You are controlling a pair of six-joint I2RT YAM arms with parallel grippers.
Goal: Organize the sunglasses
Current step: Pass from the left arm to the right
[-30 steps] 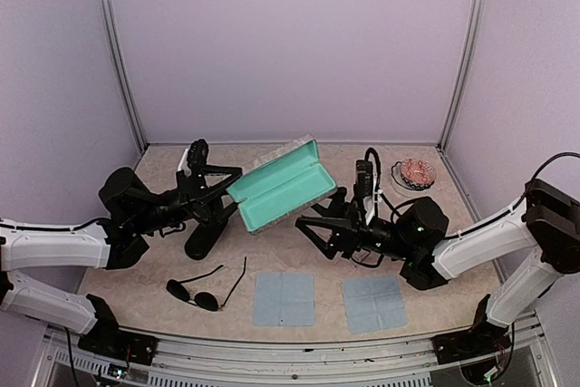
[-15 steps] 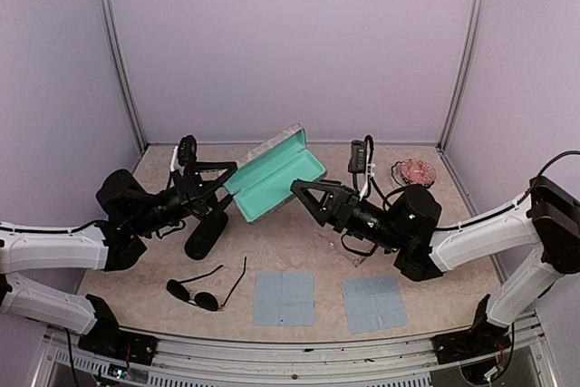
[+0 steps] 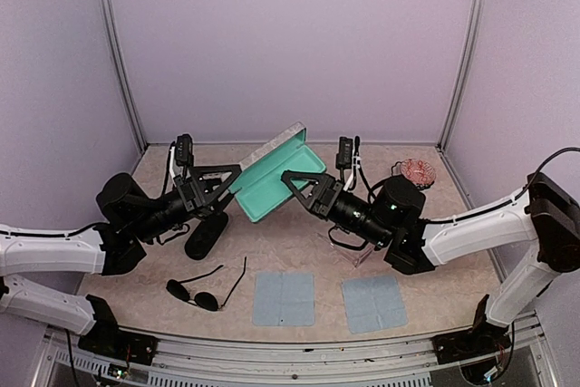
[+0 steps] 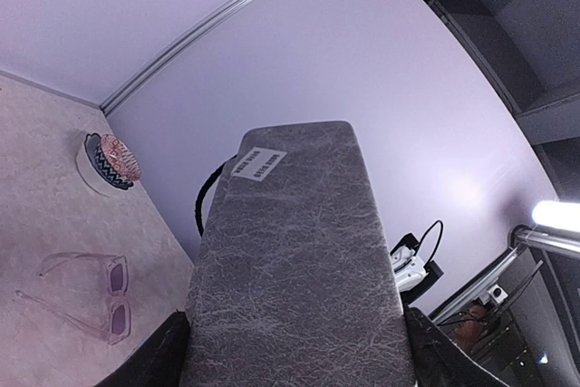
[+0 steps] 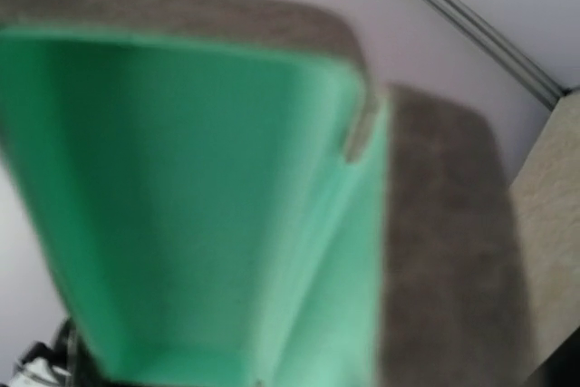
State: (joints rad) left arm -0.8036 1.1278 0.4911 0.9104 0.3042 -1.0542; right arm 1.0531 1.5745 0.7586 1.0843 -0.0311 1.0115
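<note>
The grey case with teal lining (image 3: 279, 172) hangs open and tilted above the table, and my left gripper (image 3: 230, 189) is shut on its left end. In the left wrist view the case's grey shell (image 4: 299, 251) fills the space between my left gripper's (image 4: 299, 364) black fingers. My right gripper (image 3: 302, 191) is at the case's right end. Its own view shows the blurred teal lining (image 5: 208, 206) and grey shell, with no fingers visible. The clear pale-pink sunglasses (image 3: 355, 256) (image 4: 86, 292) lie on the table under the right arm. The dark wire-frame sunglasses (image 3: 205, 291) lie at the front left.
A black oval case (image 3: 207, 235) lies on the table under the left gripper. Two grey-blue cloths (image 3: 283, 298) (image 3: 374, 304) lie side by side at the front. A small dish with a pink patterned item (image 3: 418, 172) (image 4: 111, 162) sits at the back right.
The left gripper has slightly turned the open case. The right gripper has risen up and to the left from over the clear sunglasses to the case's right end, its jaws narrowing.
</note>
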